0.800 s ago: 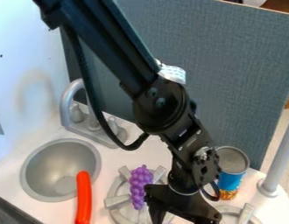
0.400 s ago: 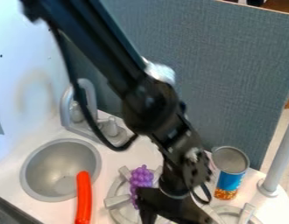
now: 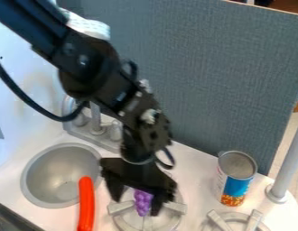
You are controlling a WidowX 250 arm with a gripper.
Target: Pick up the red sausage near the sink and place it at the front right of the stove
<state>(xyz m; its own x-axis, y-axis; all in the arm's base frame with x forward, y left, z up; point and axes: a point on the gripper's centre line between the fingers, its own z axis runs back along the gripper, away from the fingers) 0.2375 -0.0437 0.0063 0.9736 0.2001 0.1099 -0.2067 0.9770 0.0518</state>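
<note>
The black gripper [image 3: 136,204] hangs over the left stove burner, its two fingers spread apart. Purple grapes [image 3: 142,201] lie on that burner [image 3: 122,221], seen between the fingers, their upper part hidden behind the gripper. Whether the fingers touch them I cannot tell. To the left, an orange-red carrot-like toy [image 3: 86,205] lies with its upper end over the rim of the sink [image 3: 35,198].
A blue and white can [image 3: 236,180] stands upright at the right, behind a second burner [image 3: 233,221]. A grey faucet [image 3: 97,128] rises behind the sink. At the right edge is a grey post [image 3: 287,167], and a grey-blue panel [image 3: 217,81] closes off the back.
The arm and gripper have swung left, from the right side of the grapes to above them. More of the can and right burner shows. The grapes, carrot-like toy and can have stayed put.
</note>
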